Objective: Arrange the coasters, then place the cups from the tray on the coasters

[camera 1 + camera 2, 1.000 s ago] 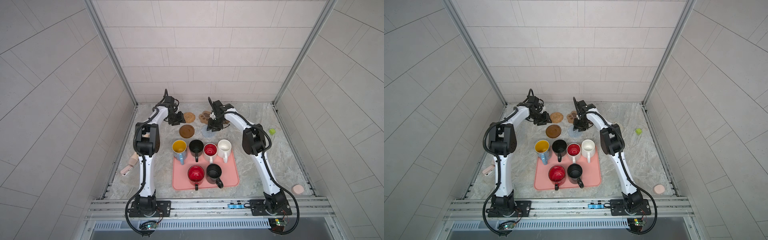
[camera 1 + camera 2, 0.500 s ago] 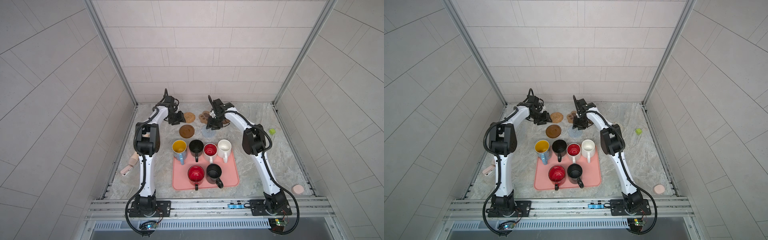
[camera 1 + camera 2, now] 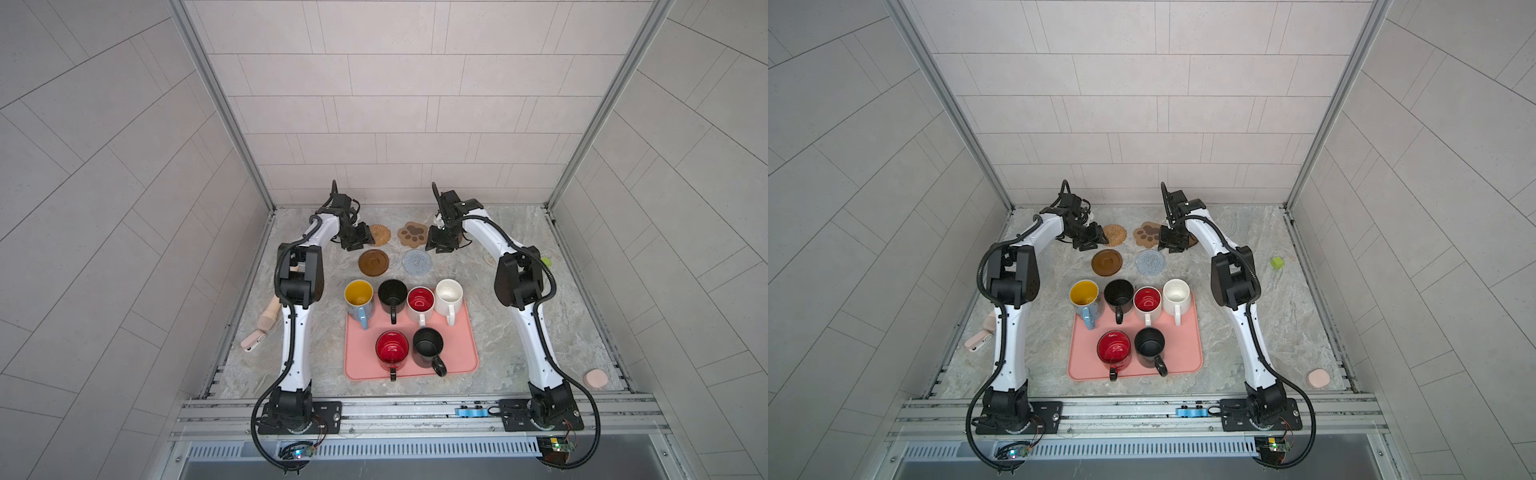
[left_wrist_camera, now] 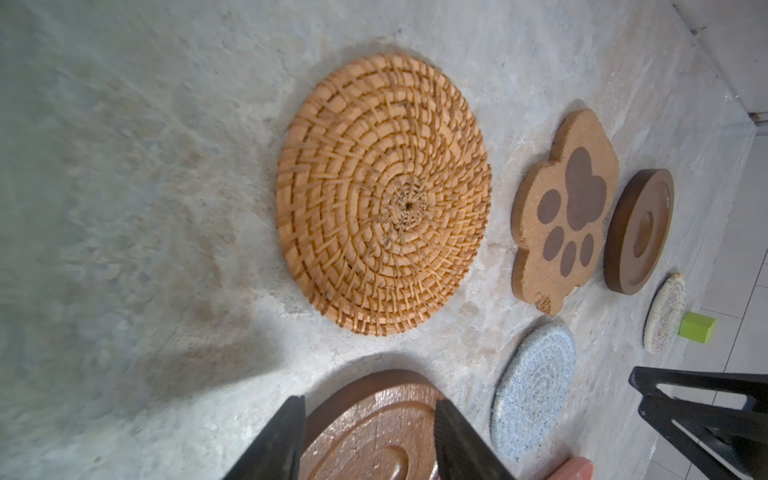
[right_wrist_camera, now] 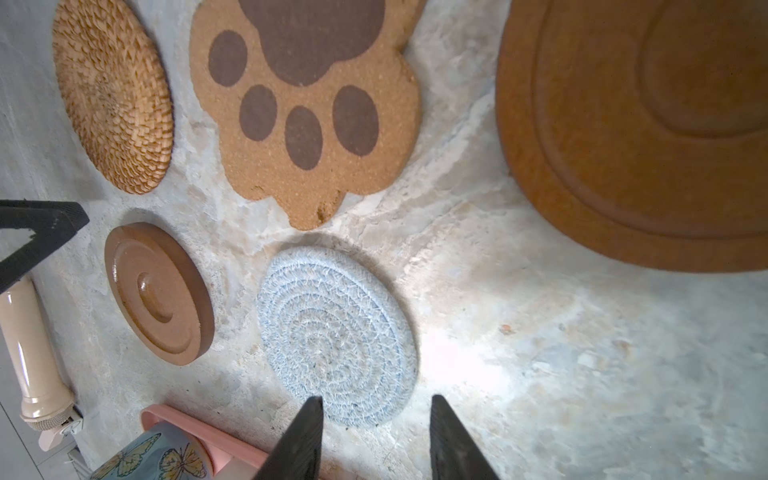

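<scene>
**Top views.** In both top views the left end effector (image 3: pixel 360 242) sits at the far side of the table (image 3: pixel 519 332). It is just beside the rattan coaster (image 3: pixel 380 235), with the dark wooden disc (image 3: pixel 373 262) just in front of it. The right end effector (image 3: pixel 437 246) is just beside the paw coaster (image 3: pixel 412 233), and the grey-blue crochet coaster (image 3: pixel 417 261) lies just in front of it. The whitish crochet coaster (image 3: pixel 488 257) peeks out from behind the right arm. In a top view the second wooden disc (image 3: pixel 1192 240) shows partly behind the right end effector (image 3: pixel 1169 246). All six cups (image 3: pixel 392 295) stand on the pink tray (image 3: pixel 461 353), well apart from both end effectors.

**Left wrist view.** The left end effector (image 4: pixel 369 403) has its fingers moderately apart and holds nothing. The dark wooden disc (image 4: pixel 365 440) shows through the gap, and the rattan coaster (image 4: pixel 382 195) lies beyond the tips. Farther off are the paw coaster (image 4: pixel 565 208), the second wooden disc (image 4: pixel 640 232), the whitish crochet coaster (image 4: pixel 665 311) and a green block (image 4: pixel 698 327).

**Right wrist view.** The right end effector (image 5: pixel 376 399) is fairly narrow and empty, with its tips over the edge of the grey-blue crochet coaster (image 5: pixel 336 332). The second wooden disc (image 5: pixel 644 124) looms close by. Butterflies are to be seen on the light blue cup (image 5: pixel 153 457), which stands at the tray's corner (image 5: pixel 199 428).
</scene>
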Tool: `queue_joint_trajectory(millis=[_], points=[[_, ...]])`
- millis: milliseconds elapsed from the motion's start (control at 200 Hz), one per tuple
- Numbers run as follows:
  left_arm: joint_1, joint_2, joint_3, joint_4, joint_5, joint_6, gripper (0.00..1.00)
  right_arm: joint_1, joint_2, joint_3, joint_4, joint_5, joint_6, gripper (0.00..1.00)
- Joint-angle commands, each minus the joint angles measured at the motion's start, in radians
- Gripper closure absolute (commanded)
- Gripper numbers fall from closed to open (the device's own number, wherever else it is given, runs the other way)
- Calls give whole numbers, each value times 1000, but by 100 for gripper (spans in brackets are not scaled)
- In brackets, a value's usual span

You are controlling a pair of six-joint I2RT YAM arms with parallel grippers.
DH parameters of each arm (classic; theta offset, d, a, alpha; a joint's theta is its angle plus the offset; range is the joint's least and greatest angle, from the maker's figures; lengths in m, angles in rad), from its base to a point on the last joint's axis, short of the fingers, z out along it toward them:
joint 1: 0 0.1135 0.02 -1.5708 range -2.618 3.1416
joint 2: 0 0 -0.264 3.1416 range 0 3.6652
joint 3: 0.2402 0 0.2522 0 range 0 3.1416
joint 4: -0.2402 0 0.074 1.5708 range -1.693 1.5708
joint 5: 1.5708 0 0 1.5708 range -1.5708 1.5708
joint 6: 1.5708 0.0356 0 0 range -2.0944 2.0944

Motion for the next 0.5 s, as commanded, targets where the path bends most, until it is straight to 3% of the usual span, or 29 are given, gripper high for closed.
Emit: queue_joint_trajectory(millis=[0, 495], points=[[-7, 17, 32, 20, 27, -18, 42, -1, -56, -10, -25, 22, -2, 55], [-11, 23, 6, 22, 53, -14, 42, -33, -63, -10, -15, 25, 23, 55]])
